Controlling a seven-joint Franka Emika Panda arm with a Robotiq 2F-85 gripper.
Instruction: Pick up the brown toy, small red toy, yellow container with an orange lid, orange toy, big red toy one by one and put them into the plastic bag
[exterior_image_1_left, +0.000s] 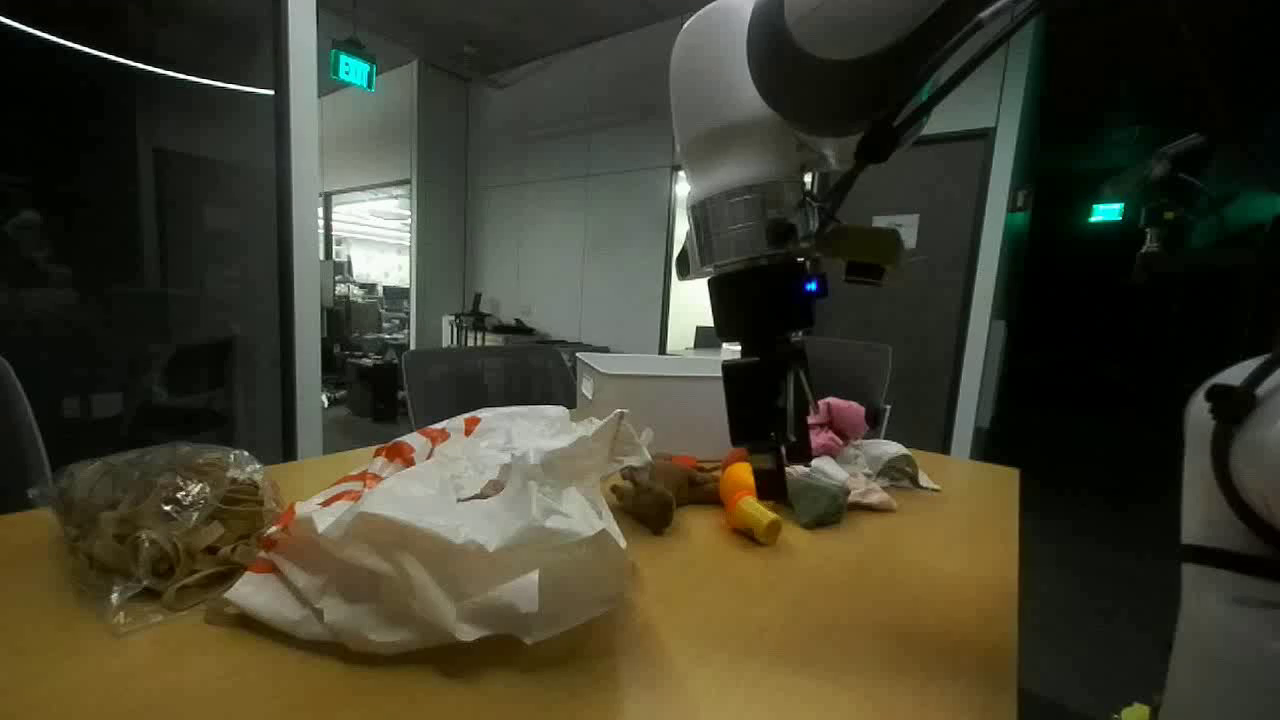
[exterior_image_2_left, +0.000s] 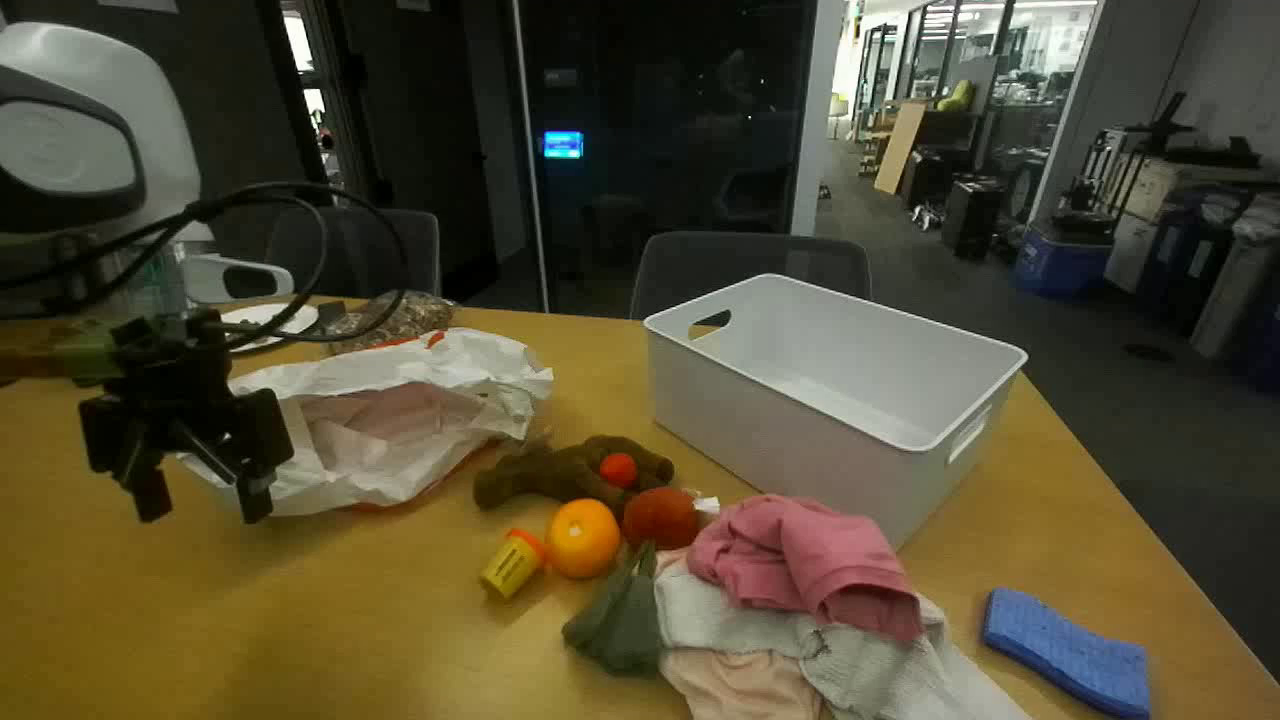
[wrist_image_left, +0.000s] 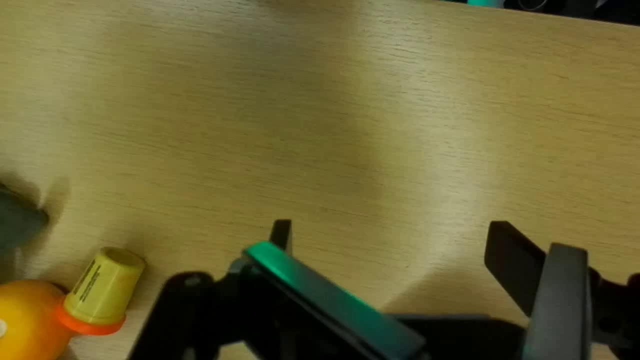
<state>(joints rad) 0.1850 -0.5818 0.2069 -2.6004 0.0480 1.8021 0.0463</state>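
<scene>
The gripper (exterior_image_2_left: 203, 503) hangs above the table (exterior_image_2_left: 330, 630), its 2 fingers (wrist_image_left: 560, 295) wide apart; in an exterior view the yellow container (exterior_image_2_left: 512, 568) lies on its side just beside the orange toy (exterior_image_2_left: 583, 538), long axis slanting, orange lid (exterior_image_2_left: 529, 543) pointing upper right; the brown toy (exterior_image_2_left: 545, 475) stretches crosswise near the plastic bag (exterior_image_2_left: 395, 463)

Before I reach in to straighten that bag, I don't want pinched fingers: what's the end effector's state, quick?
End effector: open, holding nothing.
</scene>
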